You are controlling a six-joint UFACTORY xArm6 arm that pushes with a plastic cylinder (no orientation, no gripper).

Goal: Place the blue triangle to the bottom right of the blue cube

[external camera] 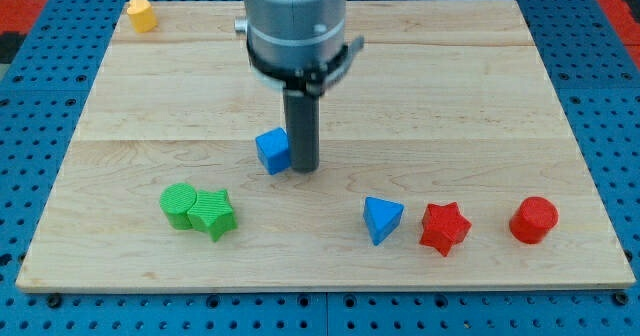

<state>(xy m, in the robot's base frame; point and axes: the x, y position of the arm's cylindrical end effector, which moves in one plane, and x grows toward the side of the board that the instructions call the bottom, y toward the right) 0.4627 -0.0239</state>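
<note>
Camera view: my tip (304, 167) being pressed against right side of blue cube (272, 150), mid-board; plain rod, nothing clamped. Blue triangle (381, 219) being seen lying lower right of cube, well apart, just beside red star (444, 227).

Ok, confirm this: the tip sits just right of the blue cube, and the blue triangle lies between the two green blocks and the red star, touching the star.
Wrong in one respect: the blue triangle is not touching the red star; the camera view shows a gap of bare board between them. The rest holds: my tip is just right of the blue cube, and the triangle lies between the green blocks and the star.
</note>
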